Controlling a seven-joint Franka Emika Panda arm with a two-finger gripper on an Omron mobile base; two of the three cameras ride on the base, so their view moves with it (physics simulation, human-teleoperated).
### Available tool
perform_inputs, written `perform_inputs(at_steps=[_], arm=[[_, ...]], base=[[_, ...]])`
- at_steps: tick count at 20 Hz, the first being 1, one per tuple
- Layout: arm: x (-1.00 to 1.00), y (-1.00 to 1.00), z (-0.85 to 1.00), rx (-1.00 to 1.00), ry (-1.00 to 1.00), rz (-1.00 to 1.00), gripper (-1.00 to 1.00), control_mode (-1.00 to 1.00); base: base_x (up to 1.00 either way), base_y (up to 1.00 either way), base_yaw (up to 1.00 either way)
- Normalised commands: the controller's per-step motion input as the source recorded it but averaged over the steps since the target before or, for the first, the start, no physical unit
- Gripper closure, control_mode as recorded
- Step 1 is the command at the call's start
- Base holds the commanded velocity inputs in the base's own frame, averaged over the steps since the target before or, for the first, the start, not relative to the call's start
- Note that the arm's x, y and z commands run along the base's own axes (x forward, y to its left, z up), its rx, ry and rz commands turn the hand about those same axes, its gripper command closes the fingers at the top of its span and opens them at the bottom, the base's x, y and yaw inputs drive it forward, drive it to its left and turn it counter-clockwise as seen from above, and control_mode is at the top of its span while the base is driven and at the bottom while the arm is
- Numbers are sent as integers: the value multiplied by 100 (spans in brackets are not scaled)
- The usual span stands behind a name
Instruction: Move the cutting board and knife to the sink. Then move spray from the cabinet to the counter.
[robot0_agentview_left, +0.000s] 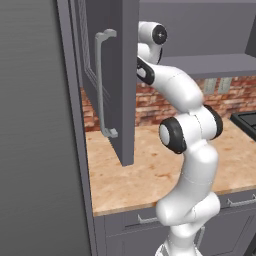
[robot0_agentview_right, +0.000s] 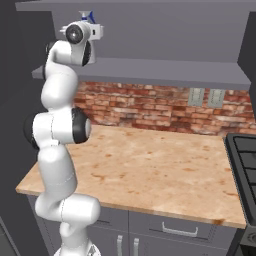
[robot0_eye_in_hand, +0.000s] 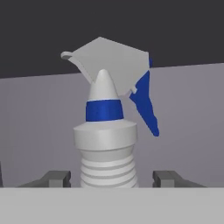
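Note:
The spray (robot0_eye_in_hand: 107, 131) stands upright between my fingertips (robot0_eye_in_hand: 54, 178), a pale grey bottle with a white trigger head and blue trigger. My gripper (robot0_eye_in_hand: 111, 178) is open around the bottle low down, and its wider body is hidden below the picture's edge. In the right base view the arm reaches up into the cabinet, and the spray's head (robot0_agentview_right: 89, 17) pokes up just behind the hand (robot0_agentview_right: 82, 32) above the grey shelf (robot0_agentview_right: 165, 70). The cabinet door (robot0_agentview_left: 122, 75) hangs open with its long bar handle (robot0_agentview_left: 102, 82). Below lies the beige counter (robot0_agentview_right: 150, 165). Cutting board, knife and sink are out of view.
The open cabinet door hangs close to the arm's left side in the left base view. A black stove (robot0_agentview_right: 245, 165) borders the counter on the right. A brick wall with outlets (robot0_agentview_right: 205, 97) backs the counter. Grey drawer fronts (robot0_agentview_right: 175, 227) run under it.

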Motion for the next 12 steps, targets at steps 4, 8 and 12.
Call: perform_inputs(at_steps=[4, 8, 12], arm=[[-26, -3, 0, 0, 0, 0, 100, -100], [-30, 0, 0, 0, 0, 0, 100, -100], [-35, 0, 0, 0, 0, 0, 100, -100]], base=[[0, 0, 0], [0, 0, 0], [0, 0, 0]])
